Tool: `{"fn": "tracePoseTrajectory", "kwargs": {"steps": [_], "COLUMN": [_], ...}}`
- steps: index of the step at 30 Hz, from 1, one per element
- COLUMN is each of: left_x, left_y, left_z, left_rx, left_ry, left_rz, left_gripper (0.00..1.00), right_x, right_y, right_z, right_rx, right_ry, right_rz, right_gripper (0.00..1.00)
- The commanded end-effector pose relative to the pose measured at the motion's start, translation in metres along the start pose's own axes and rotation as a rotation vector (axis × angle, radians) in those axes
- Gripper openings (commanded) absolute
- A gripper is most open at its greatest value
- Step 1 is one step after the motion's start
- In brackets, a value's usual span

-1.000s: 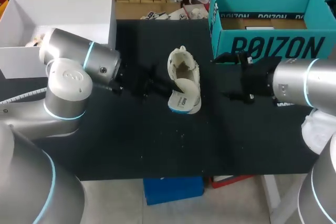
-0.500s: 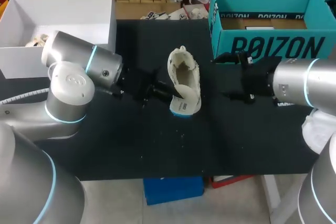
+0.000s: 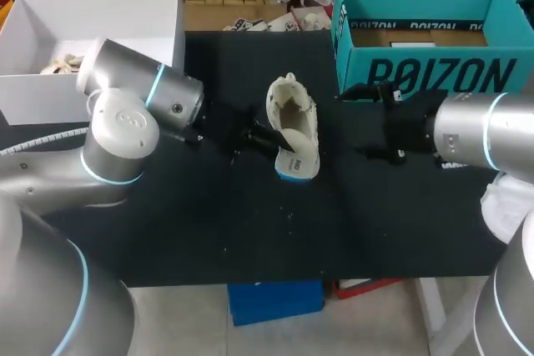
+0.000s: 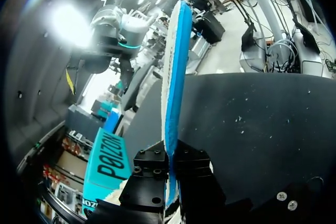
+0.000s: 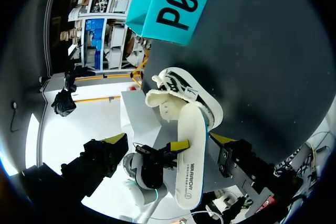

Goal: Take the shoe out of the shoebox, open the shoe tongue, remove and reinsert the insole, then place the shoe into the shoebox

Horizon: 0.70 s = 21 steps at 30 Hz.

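Observation:
A white shoe lies in the middle of the black table, its opening facing up. A white insole with a blue underside slants over the shoe's front part. My left gripper is shut on the insole's edge. In the left wrist view the insole stands edge-on between the black fingers. My right gripper hangs open to the right of the shoe, touching nothing. Ahead of that gripper the right wrist view takes in the shoe and the insole. The teal shoebox stands open at the back right.
An open white box with something pale inside stands at the back left. The teal shoebox is beyond the shoe as seen from my right wrist. Bare black table stretches in front of the shoe.
My left arm has shifted right toward the shoe, carrying the insole a little further over it. The right arm has not moved.

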State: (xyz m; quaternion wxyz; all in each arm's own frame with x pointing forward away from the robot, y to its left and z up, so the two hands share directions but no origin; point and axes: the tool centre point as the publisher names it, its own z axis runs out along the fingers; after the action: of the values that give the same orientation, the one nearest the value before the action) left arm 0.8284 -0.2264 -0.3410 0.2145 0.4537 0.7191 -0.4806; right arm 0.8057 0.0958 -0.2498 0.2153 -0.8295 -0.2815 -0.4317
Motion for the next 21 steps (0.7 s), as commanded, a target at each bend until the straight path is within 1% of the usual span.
{"fn": "tracePoseTrajectory", "kwargs": {"steps": [1,10,21], "left_x": [-0.009,-0.013,-0.012], "left_y": [0.008,0.024,0.044], "left_z": [0.003,0.006,0.006], "left_rx": [0.001,-0.03,-0.057], "left_ry": [0.032,0.065,0.06], "left_rz": [0.002,0.022,0.018], "left_gripper": [0.0,0.0,0.0], "right_x": [-0.006,-0.006,-0.006], "right_y": [-0.007,-0.007,-0.007], "right_z": [-0.004,-0.004,-0.004], "right_rx": [-0.337,-0.337,-0.337], "right_ry": [0.01,0.01,0.01], "right_rz": [0.056,0.056,0.056], "right_gripper": [1.0,1.0,1.0]}}
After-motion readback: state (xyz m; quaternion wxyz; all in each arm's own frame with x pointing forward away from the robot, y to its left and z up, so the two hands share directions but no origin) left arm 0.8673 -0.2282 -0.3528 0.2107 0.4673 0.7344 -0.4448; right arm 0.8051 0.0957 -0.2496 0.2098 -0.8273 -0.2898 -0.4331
